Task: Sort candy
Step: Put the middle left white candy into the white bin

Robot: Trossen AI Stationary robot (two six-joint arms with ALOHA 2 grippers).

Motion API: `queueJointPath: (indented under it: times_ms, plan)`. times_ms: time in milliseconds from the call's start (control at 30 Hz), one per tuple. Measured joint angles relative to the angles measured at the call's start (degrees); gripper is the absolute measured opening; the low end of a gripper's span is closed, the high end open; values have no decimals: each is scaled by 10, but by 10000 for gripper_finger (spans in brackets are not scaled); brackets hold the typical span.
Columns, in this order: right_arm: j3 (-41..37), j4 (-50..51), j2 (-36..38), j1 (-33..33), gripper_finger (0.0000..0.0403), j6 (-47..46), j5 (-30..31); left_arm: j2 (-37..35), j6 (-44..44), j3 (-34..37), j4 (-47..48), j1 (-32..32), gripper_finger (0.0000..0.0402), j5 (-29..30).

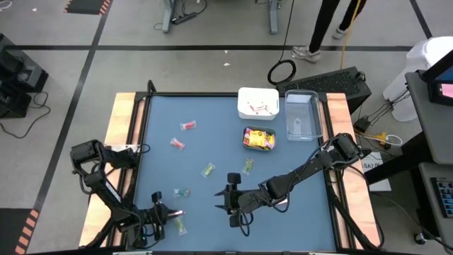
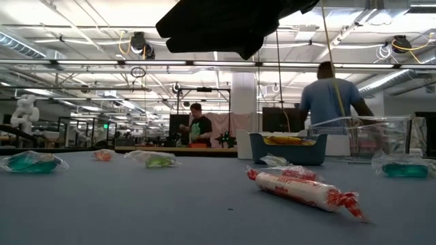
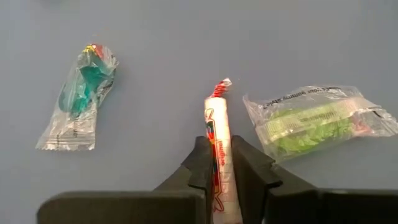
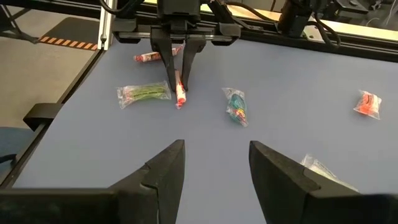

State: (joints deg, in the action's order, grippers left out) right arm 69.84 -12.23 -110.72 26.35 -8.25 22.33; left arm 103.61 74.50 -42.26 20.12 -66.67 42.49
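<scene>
High view: left gripper (image 1: 170, 212) low at the near edge of the blue table (image 1: 212, 149), over a pink-white stick candy (image 1: 175, 212); a green-wrapped candy (image 1: 182, 227) just beside it, a teal-wrapped candy (image 1: 182, 192) near. Right gripper (image 1: 225, 200) waits mid-table, near edge side. Red pieces (image 1: 187, 126) lie far-left; white container (image 1: 257, 103), clear container (image 1: 301, 115) and a tub of yellow packets (image 1: 259, 139) sit at the far side. Low view: a second pink-white stick (image 2: 305, 189) lies closest to the camera; two people stand in the room behind. Left wrist view: fingers (image 3: 200, 168) closed on the stick, which lies flat between them, green candy (image 3: 311, 121) on one side, teal (image 3: 79, 98) on the other. Right wrist view: jaws spread wide, nothing between them; left gripper (image 4: 178, 79) seen opposite, pinching the stick (image 4: 180, 93).
</scene>
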Motion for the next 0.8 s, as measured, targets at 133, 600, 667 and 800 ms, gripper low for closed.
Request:
queueJointPath:
  times_ms: [133,600,667,800]
  plan:
    - [0,0,0,0,169,0,0,-7,-7,1,1,8,43,8]
    - [0,-79,0,-5,172,101,23,-136,-217,-10,29,106,53,117]
    - [0,-80,0,-5,180,114,44,-155,-272,-9,3,125,54,116]
    - [0,-75,0,-8,207,146,48,-186,-385,-10,-86,162,55,87]
